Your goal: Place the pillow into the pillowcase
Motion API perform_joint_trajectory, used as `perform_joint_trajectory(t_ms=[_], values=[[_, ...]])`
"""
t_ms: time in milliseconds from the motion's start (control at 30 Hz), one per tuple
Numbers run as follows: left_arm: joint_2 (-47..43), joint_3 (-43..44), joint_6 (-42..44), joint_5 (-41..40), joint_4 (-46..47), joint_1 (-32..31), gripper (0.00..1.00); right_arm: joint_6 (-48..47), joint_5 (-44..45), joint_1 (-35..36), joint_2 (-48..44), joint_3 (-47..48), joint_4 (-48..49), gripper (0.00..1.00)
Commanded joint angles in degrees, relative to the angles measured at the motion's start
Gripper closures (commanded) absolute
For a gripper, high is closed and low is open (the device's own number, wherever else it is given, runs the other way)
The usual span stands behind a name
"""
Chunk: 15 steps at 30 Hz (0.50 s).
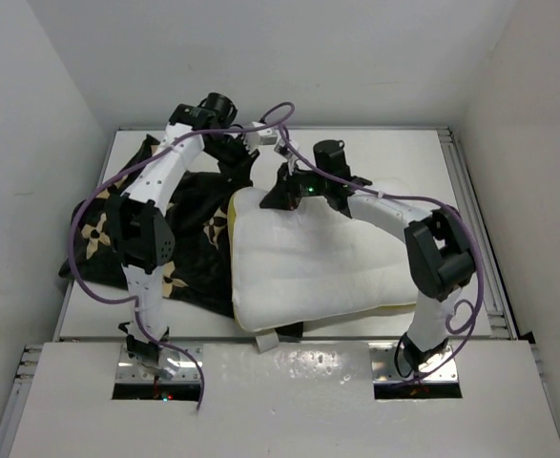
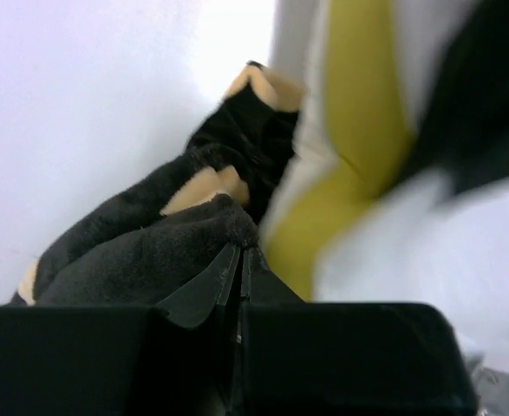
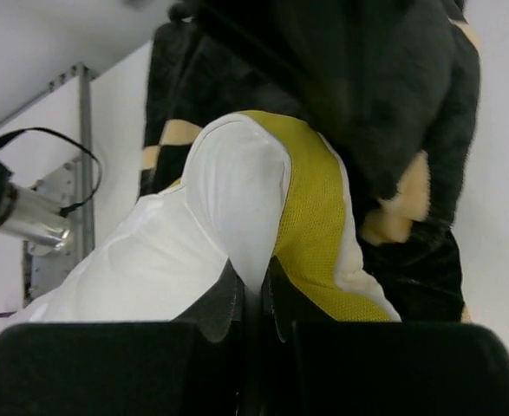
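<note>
1. Between the pressed-together fingers of the left claw (image 2: 239,260) sits a fold of the black pillowcase (image 2: 141,251), which bunches up just ahead and to its left.
2. Close on that claw's right, the pillow (image 2: 358,156) shows its yellow trim, blurred.
3. The right claw (image 3: 256,284) is clamped on a pillow corner, which bulges just above its tips.
4. Ahead of that corner lies the pillowcase; behind this claw, the pillow rests on the counter (image 1: 404,153).

Plain white walls (image 1: 289,57) enclose a white table (image 1: 413,162) edged with metal rails (image 1: 466,181)
</note>
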Motion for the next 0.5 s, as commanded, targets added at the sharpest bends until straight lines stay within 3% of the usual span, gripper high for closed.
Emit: perform_joint_trajectory(t_ms=[0,167,333,467], values=[[-5.4,-2.3,6.3,4.8,-4.7,0.4,1.00,-1.2,2.5,-0.7,0.9,3.2,0.9,1.00],[-7.9,-5.8,7.2,5.2,-4.5,0.2,1.00,1.6,13.6,-2.1,3.2,-1.9,5.6,1.00],[-6.9,-10.1,4.6,1.1,-0.9,-5.7,1.00,3.8,15.4,1.1,4.2,-0.6,12.5,1.00],[-6.3,-11.0,3.3,4.8,1.6,-7.0,1.00,10.9,19.7,1.9,4.0,-2.8,20.3,1.00]])
